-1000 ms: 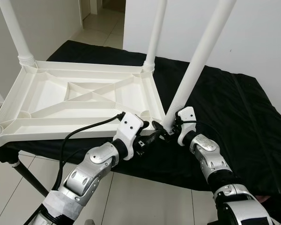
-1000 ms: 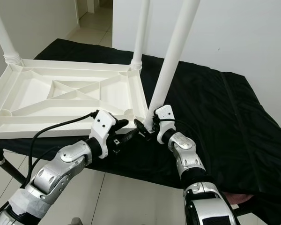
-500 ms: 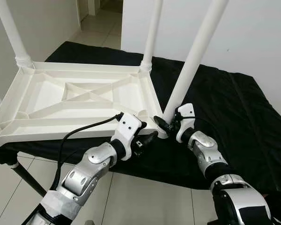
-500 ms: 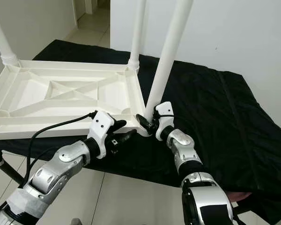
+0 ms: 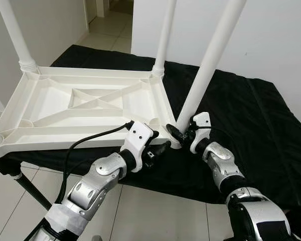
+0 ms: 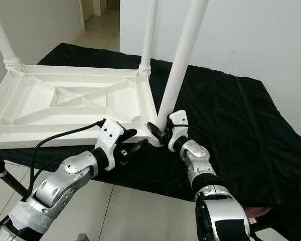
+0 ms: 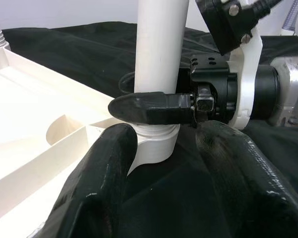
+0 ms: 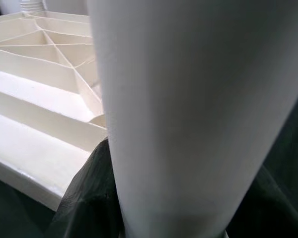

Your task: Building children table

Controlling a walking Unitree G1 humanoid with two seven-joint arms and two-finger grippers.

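Upturned white tabletop (image 5: pixel 85 103) lies on black cloth (image 5: pixel 251 125); your left gripper (image 5: pixel 158 149) waits spread beside the near corner socket, right gripper (image 5: pixel 176 133) clamps the last leg (image 5: pixel 203 75). Next: seat it fully, likely twisting.

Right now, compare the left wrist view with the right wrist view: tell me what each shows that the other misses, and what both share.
Left wrist view: the left gripper open just short of the corner socket, and the right gripper clamped on the white table leg.

Right wrist view: the diagonal ribs of the upturned tabletop and a far leg socket.

Both: that white leg, the tabletop and the black cloth.
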